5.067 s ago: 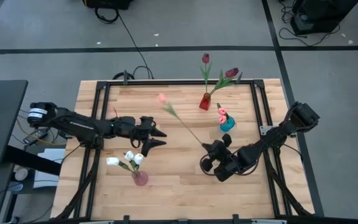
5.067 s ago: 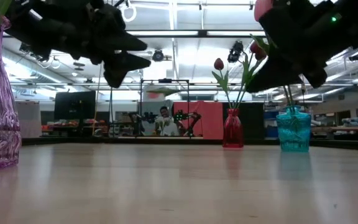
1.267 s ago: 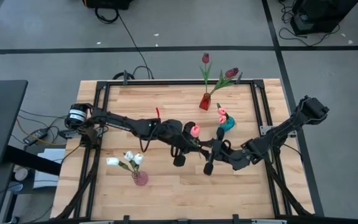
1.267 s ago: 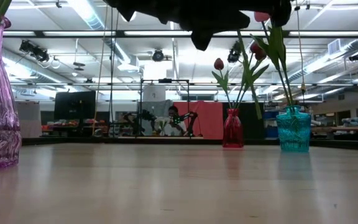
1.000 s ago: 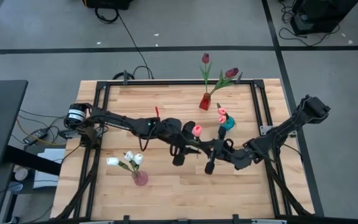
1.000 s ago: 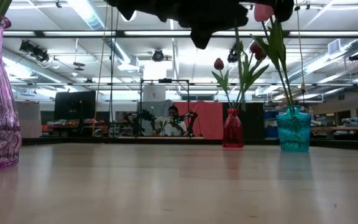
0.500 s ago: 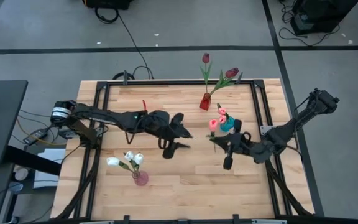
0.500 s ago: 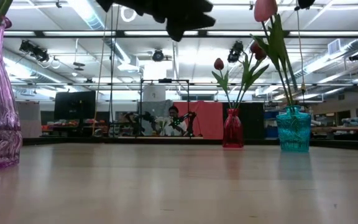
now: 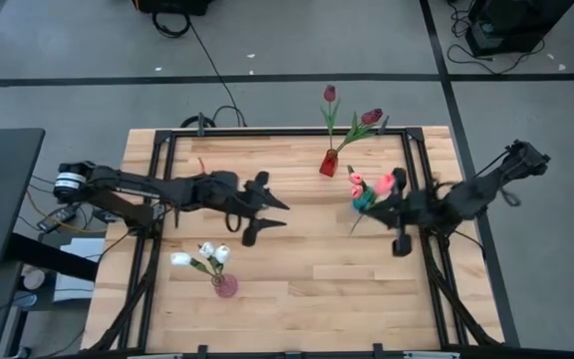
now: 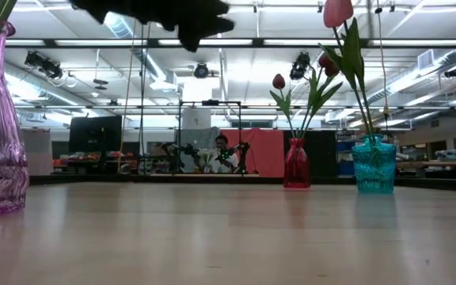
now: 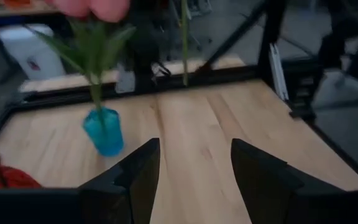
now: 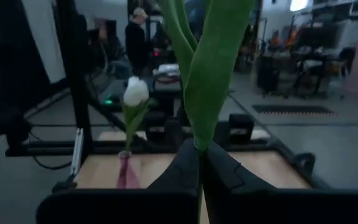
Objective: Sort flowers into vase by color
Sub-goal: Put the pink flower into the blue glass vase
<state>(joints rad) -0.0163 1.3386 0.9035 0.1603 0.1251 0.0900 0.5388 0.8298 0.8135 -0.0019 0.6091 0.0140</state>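
A: While the right jaws (image 9: 392, 202) pinch that pink tulip (image 9: 385, 181), where's the stem vs the vase?
B: Stem runs up-and-down-ish, tilted, bud on top, out of the low view. In the high view the bud sits right by the blue vase (image 9: 365, 201) at the table's (image 9: 297, 279) right side, next to the pink flower (image 9: 356, 186) already in it. Whether the stem tip is in the mouth yet, can't tell
A: So the move turns on that?
B: Yep, I'd say stem end needs to line up over the mouth, long axis near vertical, then drop. Right arm's the near one, well above the vase
A: Left arm?
B: Left jaws (image 9: 265, 213) spread wide, nothing in them, hanging over mid-table, well apart from the blue vase
A: Other vases?
B: Red vase (image 9: 328, 163) w/ dark red tulips (image 9: 371, 117) at the far edge, purple vase (image 9: 225, 286) w/ white ones (image 9: 207, 251) on the near left. Sorting looks mostly done imo
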